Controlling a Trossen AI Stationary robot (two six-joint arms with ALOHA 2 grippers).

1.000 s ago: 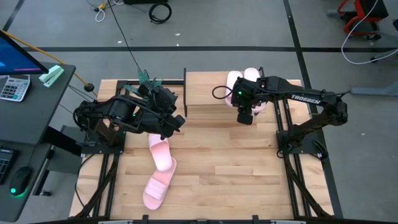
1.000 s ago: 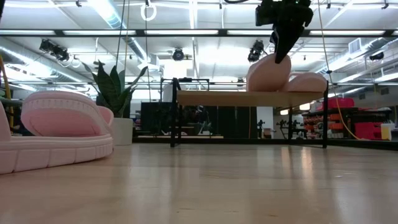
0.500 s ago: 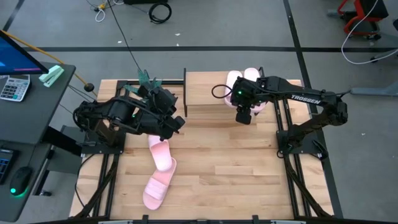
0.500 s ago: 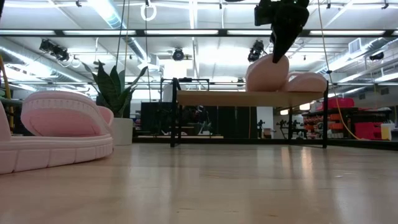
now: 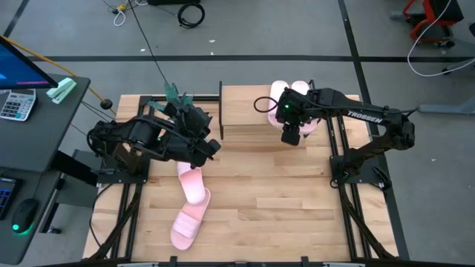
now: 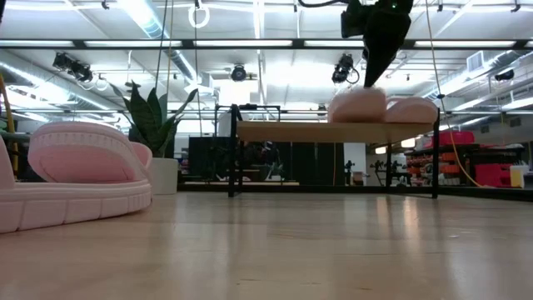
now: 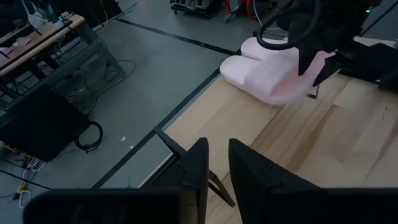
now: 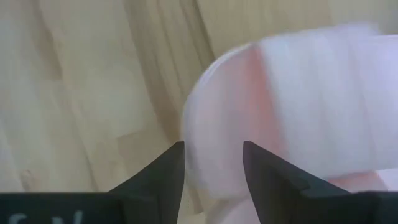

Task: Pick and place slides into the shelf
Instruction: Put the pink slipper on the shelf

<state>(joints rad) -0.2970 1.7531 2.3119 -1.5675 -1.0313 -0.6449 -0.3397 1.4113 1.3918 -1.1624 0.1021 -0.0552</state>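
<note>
Pink rubber slides look light and springy; the wide strap is the best hold. Two sit on the shelf (image 5: 252, 119), two (image 5: 191, 202) on the surface. Right end effector (image 5: 291, 137) spread empty above; left end effector (image 5: 208, 145) narrowly parted, empty.

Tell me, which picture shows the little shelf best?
The low view: the shelf shows side-on, plank top and thin black legs, two slides on it. The high view shows only its top; the left wrist view, most of it; the right wrist view, just wood.
</note>
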